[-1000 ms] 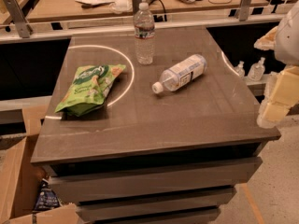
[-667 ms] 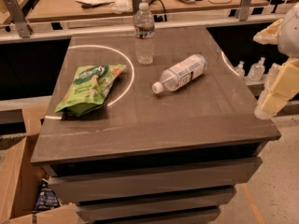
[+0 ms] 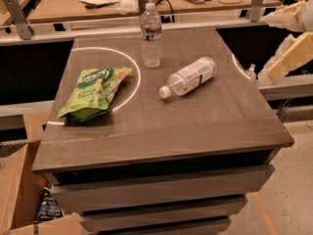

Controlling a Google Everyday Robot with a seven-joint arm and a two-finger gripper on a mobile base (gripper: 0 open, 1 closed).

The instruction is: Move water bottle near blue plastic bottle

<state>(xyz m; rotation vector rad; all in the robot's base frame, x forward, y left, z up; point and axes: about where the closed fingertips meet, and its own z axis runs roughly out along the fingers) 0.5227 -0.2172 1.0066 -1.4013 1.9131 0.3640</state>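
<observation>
Water bottle (image 3: 150, 33) upright in the upper middle of the frame, near the far edge of the table (image 3: 195, 126), white cap on, dark band around its middle, just outside the right side of a thin white ring (image 3: 135, 65) marked on the tabletop. Blue plastic bottle (image 3: 188, 77) on its side just right of centre, below and to the right of the water bottle, near it but not touching; cap toward the lower left, white label with dark print facing up. Green snack bag (image 3: 95, 92) flat at centre left, across the ring's lower arc, well apart from both bottles. Gripper (image 3: 287, 48) at the right edge of the frame, cream-coloured, out past the table's right side, well apart from both bottles; open. Cardboard box (image 3: 19, 190) in the lower left corner, beside the table. Cluttered desk (image 3: 98, 4) along the top of the frame, behind the table
</observation>
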